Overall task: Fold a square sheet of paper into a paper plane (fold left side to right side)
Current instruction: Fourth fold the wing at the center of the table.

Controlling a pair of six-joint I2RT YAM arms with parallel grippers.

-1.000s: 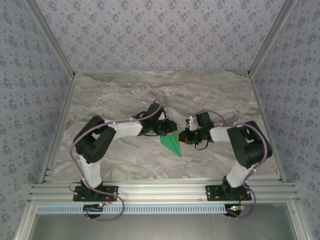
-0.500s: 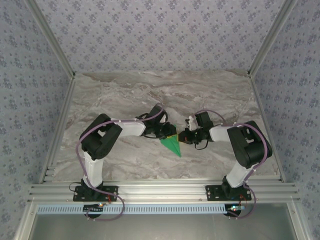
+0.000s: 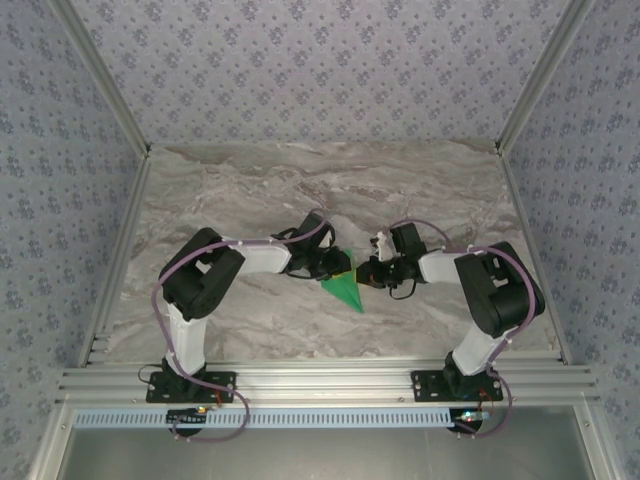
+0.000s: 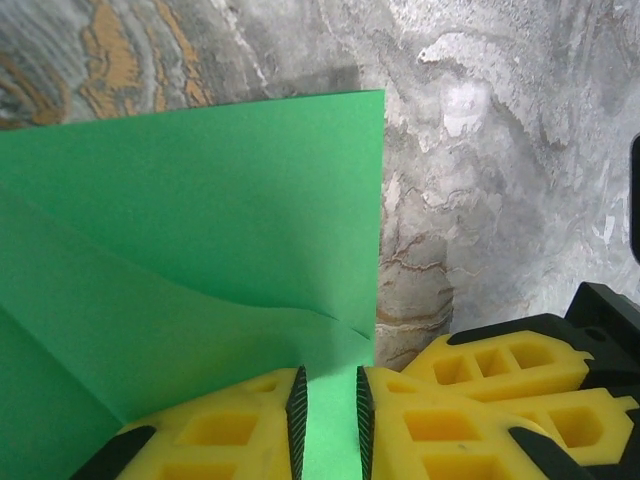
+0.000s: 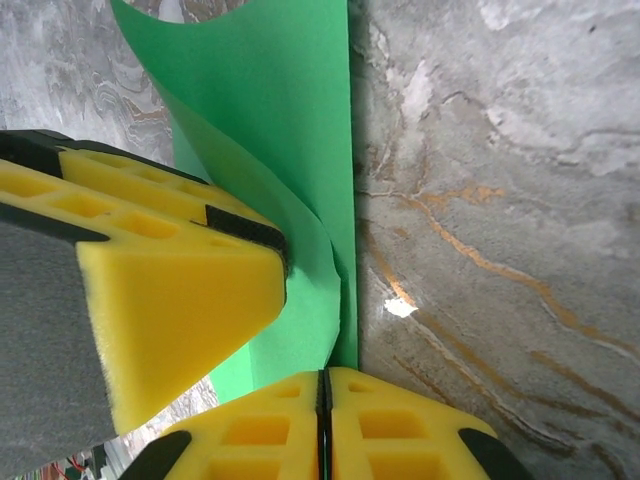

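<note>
The green square sheet of paper [image 3: 346, 291] lies mid-table as a narrow creased wedge, point toward the near edge. My left gripper [image 3: 338, 265] is at its far left corner. In the left wrist view a raised layer of the paper [image 4: 190, 250] runs into the narrow gap of the left gripper [image 4: 328, 410], whose jaws stand slightly apart. My right gripper [image 3: 368, 272] meets the sheet from the right. In the right wrist view the right gripper [image 5: 322, 378] is shut, tips at the paper's [image 5: 280, 110] straight right edge. A curled flap rises beside the left gripper's finger [image 5: 180, 290].
The grey-brown marble table [image 3: 250, 190] stretches behind and to both sides. Aluminium rails [image 3: 320, 380] run along the near edge, and patterned walls enclose the other sides. The two grippers sit a few centimetres apart over the paper.
The left arm has swung its elbow to the right and its gripper has come down over the paper. The right arm has stayed put.
</note>
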